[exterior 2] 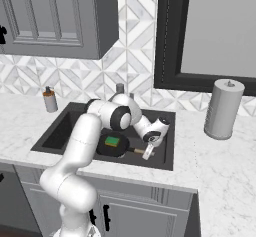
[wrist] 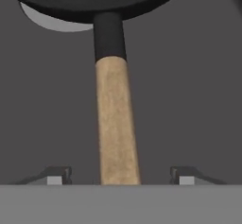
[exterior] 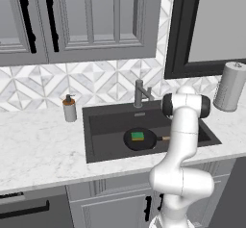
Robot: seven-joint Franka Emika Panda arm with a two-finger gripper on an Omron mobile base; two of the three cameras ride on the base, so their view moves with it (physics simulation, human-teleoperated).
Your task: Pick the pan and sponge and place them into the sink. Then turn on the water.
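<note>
Table (exterior: 38,150): white marble, runs across the middle of both base views; cut off at left and right edges.

Sink (exterior: 103,126): dark grey basin, centre of the left base view. The right part of its front rim is hidden behind the white arm. In the right base view (exterior 2: 60,131) the arm covers much of the basin's middle.

Paper towel roll (exterior: 229,86): upright at the right edge of the left base view, on the table, well apart from the sink.

Faucet (exterior: 140,93): grey, behind the sink's back rim, upper centre. No stream visible at the spout.

Pan (exterior: 139,139): black, lies on the sink floor, lower centre of the basin. Handle points right; its far end is hidden by the arm in the left base view. In the hand view the wooden handle (wrist: 116,124) runs from top centre to bottom; pan body cut off at the top edge, a pale curved sliver beside it hard to identify.

Soap bottle (exterior: 69,109): left of the sink, on the table.

Sponge (exterior: 138,136): green top, rests inside the pan.

Gripper (wrist: 118,176): fingers spread apart, one either side of the handle, not touching it.
</note>
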